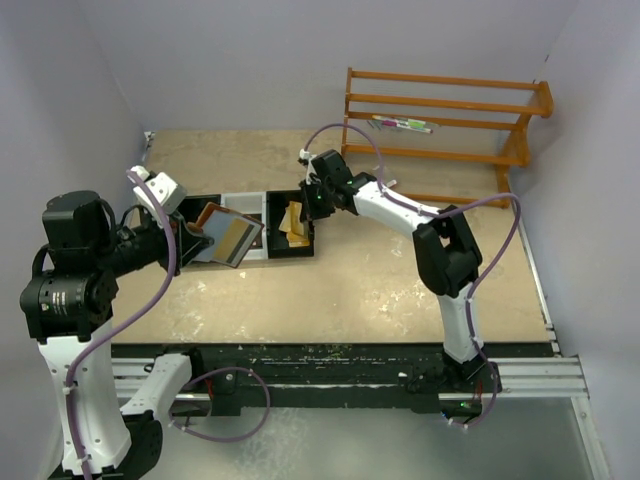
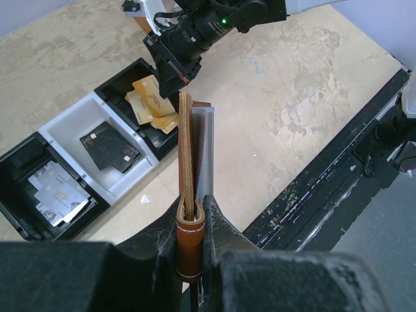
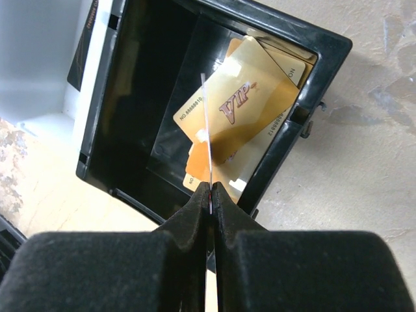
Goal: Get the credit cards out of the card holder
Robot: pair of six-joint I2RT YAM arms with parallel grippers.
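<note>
My left gripper (image 1: 190,232) is shut on the brown leather card holder (image 1: 228,235) and holds it above the left and middle parts of the tray. In the left wrist view the card holder (image 2: 188,149) stands edge-on between my jaws (image 2: 193,208), with a light blue-grey layer along its right side. My right gripper (image 1: 312,203) is shut on a thin whitish credit card (image 3: 208,130), seen edge-on. It hangs over the tray's right black compartment (image 3: 286,143). My right gripper (image 3: 211,190) also shows in the left wrist view (image 2: 175,68).
The three-compartment tray (image 1: 245,197) holds gold VIP cards (image 3: 250,104) in the right part, dark cards (image 2: 107,146) in the white middle and pale cards (image 2: 55,192) in the left part. An orange wooden rack (image 1: 440,130) stands at the back right.
</note>
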